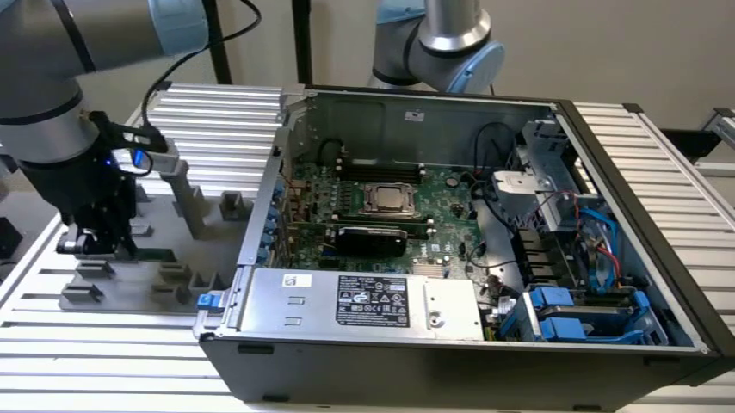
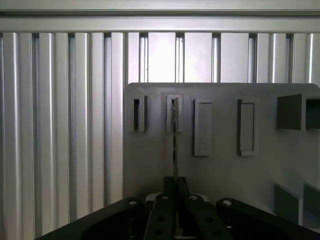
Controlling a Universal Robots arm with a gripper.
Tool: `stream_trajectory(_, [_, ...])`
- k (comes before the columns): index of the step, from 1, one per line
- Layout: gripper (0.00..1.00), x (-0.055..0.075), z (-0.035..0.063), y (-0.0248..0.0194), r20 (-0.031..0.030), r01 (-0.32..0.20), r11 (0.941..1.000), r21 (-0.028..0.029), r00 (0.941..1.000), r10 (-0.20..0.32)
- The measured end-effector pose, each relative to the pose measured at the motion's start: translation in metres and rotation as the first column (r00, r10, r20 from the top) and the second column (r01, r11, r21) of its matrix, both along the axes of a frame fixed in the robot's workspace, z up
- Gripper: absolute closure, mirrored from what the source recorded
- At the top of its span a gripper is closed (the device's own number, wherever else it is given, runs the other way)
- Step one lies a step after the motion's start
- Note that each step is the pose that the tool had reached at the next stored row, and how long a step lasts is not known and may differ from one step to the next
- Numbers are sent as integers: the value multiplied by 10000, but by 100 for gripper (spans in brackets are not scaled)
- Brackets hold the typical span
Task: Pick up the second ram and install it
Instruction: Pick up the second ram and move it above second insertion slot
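Gripper (image 2: 175, 183) fingers are clamping on ram (image 2: 174, 150), standing edge-on in fixture (image 2: 150, 170) slot. Pick step's going on; lifting out is calling for a straight pull, no twist.

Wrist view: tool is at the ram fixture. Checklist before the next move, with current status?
1. Alignment: ok. The tool sits centred on the second ram, seen edge-on.
2. Grip: ok. The fingers close onto the stick's thin edge.
3. Stick free of the grey fixture: cannot tell. Its far end lines up with a slot.
4. Access: ok. The computer case is open and the motherboard is exposed.
5. Free ram socket on the motherboard: cannot tell.
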State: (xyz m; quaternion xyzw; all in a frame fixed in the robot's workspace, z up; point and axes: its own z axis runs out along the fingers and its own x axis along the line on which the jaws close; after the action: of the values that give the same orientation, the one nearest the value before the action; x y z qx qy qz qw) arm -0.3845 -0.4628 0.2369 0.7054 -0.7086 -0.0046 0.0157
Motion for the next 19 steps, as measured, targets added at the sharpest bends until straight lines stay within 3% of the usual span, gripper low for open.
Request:
stream_trajectory(12, [100,11,546,0,0,-1,10000,1,10000,1])
stream_trajectory(19, [100,85,864,0,0,-1,10000,0,10000,1])
